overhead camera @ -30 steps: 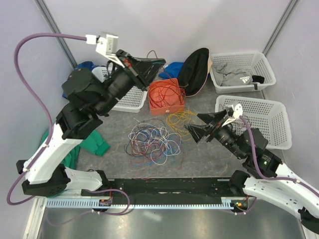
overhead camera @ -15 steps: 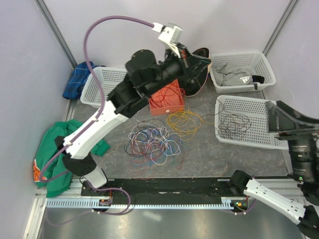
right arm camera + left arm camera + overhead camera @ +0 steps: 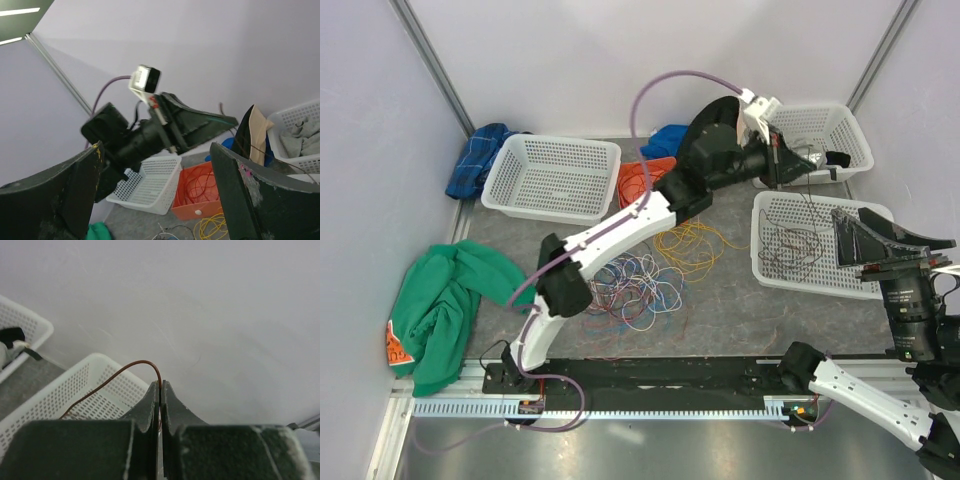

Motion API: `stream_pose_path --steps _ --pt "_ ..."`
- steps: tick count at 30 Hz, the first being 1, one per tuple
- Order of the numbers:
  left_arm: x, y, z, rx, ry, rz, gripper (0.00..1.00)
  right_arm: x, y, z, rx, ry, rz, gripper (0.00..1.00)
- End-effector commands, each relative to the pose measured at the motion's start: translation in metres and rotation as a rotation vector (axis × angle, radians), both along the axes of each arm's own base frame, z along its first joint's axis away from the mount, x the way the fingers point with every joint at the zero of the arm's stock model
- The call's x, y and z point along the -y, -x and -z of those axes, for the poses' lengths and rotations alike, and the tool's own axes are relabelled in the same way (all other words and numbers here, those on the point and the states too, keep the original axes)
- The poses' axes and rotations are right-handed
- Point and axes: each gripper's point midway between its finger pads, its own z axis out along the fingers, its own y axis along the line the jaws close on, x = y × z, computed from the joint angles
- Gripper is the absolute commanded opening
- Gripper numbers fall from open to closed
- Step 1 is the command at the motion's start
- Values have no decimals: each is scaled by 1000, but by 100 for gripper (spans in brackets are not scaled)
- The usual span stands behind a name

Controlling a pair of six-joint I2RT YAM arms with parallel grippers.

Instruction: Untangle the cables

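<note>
Over on the upper right of the overhead view, the left gripper (image 3: pixel 814 165) hung above the gap between the two white baskets on that side. Its own camera showed the jaws pressed together on a thin brown wire (image 3: pixel 120 372), which arched up out of the grip and dropped away to the lower left. From above, that wire ran down into the nearer basket (image 3: pixel 770 275), where a few dark wires (image 3: pixel 790 245) lay in loose loops on the mesh floor.

At the right edge of the frame, the right gripper (image 3: pixel 860 238) stood over the same basket with its fingers spread wide, holding nothing.

The main tangle of cables (image 3: pixel 635 285) sat in the middle of the table, a knot of blue, purple, red and white strands, with a separate yellow bundle (image 3: pixel 685 240) just above and to the right of it. Behind the left arm, an orange box (image 3: pixel 638 185) held red loops.
</note>
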Motion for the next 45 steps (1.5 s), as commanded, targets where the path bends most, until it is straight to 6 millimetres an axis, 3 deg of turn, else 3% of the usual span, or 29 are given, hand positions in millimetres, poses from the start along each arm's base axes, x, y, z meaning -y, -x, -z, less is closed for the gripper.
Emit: stream_pose_path --steps 1,2,4,5,6,7,8,9,10,11,12,13,14,15,16,18,19,21,22,25,27,28,30,31,37,40,44,45 --pt "29 8 30 -101 14 127 10 0 -1 9 -16 47 12 95" --pt "30 6 36 -113 3 117 38 4 -2 12 -25 45 28 95" --pt "28 1 48 -122 -25 84 59 7 -1 13 -28 47 37 96" --pt "20 -2 33 -104 -10 41 92 7 -1 15 -29 51 37 96" --pt "13 -4 27 -71 -12 13 99 9 -1 15 -32 49 44 96" --pt "6 -13 33 -71 -34 -49 100 9 -1 16 -33 47 43 96" --pt "-10 -10 7 -43 -12 -87 100 8 -2 17 -35 51 45 96" --pt "-21 -13 6 -39 -36 -128 100 7 -2 18 -35 52 40 96" --pt "-34 -27 25 -71 -77 -197 100 7 -2 19 -35 52 39 96" --pt "-48 -28 21 -79 -76 -229 100 5 -2 22 -42 53 34 96" --pt "-75 -22 -8 -67 -35 -265 100 4 -3 24 -44 59 31 96" --pt "-93 -28 21 -98 -90 -317 100 1 -4 26 -47 65 24 96" --pt "-114 -34 22 -106 -94 -404 100 -4 -7 34 -62 81 19 96" --pt "-149 -21 -9 -75 -49 -456 100 -7 -8 39 -73 83 13 97" --pt "-172 -28 26 -107 -117 -561 100 -13 -10 44 -81 95 -1 97" --pt "-210 -19 34 -109 -134 -652 100 -29 -18 64 -120 125 -29 97" --pt "-246 -12 55 -131 -172 -745 100 -36 -21 72 -134 140 -43 97" --pt "-281 -3 75 -156 -199 -825 100 -56 -26 92 -163 180 -94 97" --pt "-311 7 101 -176 -252 -891 100 -62 -27 98 -172 184 -109 97" --pt "-347 27 147 -243 -316 -933 100 -81 -32 116 -191 198 -159 98" --pt "-362 40 177 -327 -358 -947 99 -94 -36 127 -208 213 -186 97" --pt "-366 49 202 -359 -399 -929 99 -98 -39 131 -218 223 -191 98" --pt "-374 63 213 -400 -362 -906 95 -109 -42 141 -245 237 -214 97" --pt "-382 69 241 -426 -397 -915 95 -114 -44 145 -254 244 -224 98" --pt "-402 83 303 -531 -402 -966 93 -147 -54 175 -318 263 -298 97" --pt "-404 69 311 -499 -428 -1026 94 -164 -62 194 -366 289 -319 97" --pt "-387 39 294 -498 -380 -1048 94 -169 -65 197 -374 278 -320 97" --pt "-381 30 303 -528 -394 -1042 90 -169 -66 197 -372 275 -317 97"
